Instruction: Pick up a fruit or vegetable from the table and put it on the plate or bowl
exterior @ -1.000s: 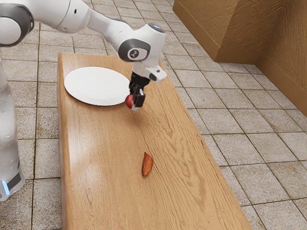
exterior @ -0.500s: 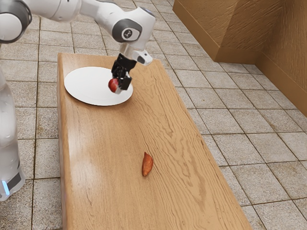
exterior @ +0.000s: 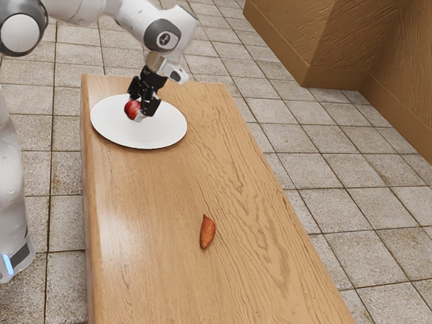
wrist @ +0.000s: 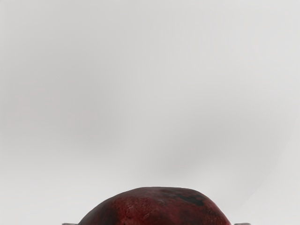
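Two pieces of produce were on hand. A red fruit was clamped between the black fingers, pressed from both sides. An orange tapered vegetable lay loose on the wooden worktop, well apart from the arm and toward the near end.

The hand hung over the white plate, which sat at the worktop's far end, on the exterior view's left. From the side camera the fruit sat over the plate's inner area, inside the rim and not over bare wood. In the wrist view the dark red fruit bulged just under the hand, and the plate's white surface spread out beyond it with a soft shadow across it.

The next move turned on the vertical relation. The fruit lay straight below the hand, between the fingers, and the plate lay straight below the fruit. It looked close to the plate, but whether it touched could not be told.

The fruit was roundish with no marked long axis, so its heading mattered little. I judged the carry essentially finished. What remained was a short lowering, if any, and a release. The likely risk was the fruit rolling toward the rim once it was let go.
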`<state>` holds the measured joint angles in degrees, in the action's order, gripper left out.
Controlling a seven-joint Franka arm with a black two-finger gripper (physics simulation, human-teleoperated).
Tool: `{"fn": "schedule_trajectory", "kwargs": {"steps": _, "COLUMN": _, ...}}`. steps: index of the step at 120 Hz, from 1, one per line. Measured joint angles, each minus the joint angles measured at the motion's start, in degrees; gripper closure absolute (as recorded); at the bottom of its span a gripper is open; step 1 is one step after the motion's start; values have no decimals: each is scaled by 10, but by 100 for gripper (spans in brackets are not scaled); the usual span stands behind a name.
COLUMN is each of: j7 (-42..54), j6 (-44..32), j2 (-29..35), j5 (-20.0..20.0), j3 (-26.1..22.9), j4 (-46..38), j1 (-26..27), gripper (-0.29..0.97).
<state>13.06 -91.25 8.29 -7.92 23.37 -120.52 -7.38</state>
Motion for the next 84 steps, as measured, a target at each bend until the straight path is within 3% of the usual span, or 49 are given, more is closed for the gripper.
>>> {"fn": "schedule_trajectory", "kwargs": {"steps": 45, "j7": 1, "j6": -63, "j2": -25, "j5": -2, "j3": 23, "j4": -1, "j1": 0, "gripper": 32}}
{"fn": "schedule_trajectory", "kwargs": {"steps": 62, "j7": 4, "j6": -79, "j2": -28, "j5": 2, "j3": 23, "j4": -1, "j1": 1, "gripper": 12}}
{"fn": "schedule_trajectory", "kwargs": {"steps": 84, "j7": 8, "j6": -89, "j2": -27, "j5": 21, "j3": 20, "j4": 6, "j1": -1, "gripper": 3}}
